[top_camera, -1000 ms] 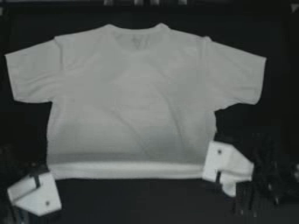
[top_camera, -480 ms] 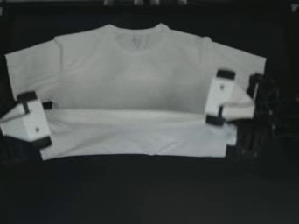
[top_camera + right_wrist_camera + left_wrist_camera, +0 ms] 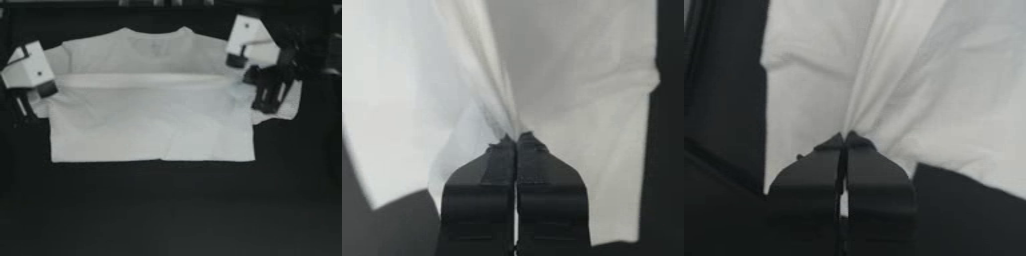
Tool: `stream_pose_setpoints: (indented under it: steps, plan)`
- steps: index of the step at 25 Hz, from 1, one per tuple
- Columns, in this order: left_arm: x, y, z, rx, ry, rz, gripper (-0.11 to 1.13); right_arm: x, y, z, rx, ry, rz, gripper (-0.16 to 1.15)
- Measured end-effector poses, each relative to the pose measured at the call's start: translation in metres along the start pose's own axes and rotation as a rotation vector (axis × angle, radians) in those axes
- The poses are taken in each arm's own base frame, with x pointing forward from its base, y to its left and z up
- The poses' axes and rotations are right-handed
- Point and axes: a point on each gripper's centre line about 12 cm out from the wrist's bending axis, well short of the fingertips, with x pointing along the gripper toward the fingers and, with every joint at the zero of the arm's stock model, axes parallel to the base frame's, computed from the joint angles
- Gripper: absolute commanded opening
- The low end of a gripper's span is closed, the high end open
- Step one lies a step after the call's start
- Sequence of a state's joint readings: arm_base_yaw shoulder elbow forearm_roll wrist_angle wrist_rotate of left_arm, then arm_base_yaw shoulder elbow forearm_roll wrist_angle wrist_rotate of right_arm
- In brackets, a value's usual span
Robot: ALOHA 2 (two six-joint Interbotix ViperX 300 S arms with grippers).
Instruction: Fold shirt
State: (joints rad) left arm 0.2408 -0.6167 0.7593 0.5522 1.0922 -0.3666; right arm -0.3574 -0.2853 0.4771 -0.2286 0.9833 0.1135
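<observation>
Top view: hem fold across the shirt [image 3: 153, 125], which lies flat on the worktop [image 3: 167, 210].
Left pincer [image 3: 41, 95] and right pincer [image 3: 244, 75] each clamp the hem; keep both level, taut, aligned toward the collar.

From my station I see only the dark desk [image 3: 160, 210], matte and plain, its near half bare. Light falls evenly from above. Along the far edge runs a thin paler strip [image 3: 67, 2]; no walls show.
</observation>
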Motion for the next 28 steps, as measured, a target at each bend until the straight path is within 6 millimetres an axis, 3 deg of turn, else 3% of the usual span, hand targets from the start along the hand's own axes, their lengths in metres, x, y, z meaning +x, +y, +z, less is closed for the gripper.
stream_pose_setpoints:
  steps: [11,28]
  plan:
    - [0.063,0.044,0.006,-0.051,0.060,0.041,0.05,0.046,-0.064,0.006,0.094,-0.016,-0.066,0.06]
    - [0.169,0.077,0.012,-0.070,0.194,0.022,0.05,0.136,-0.112,-0.006,0.267,0.030,-0.086,0.07]
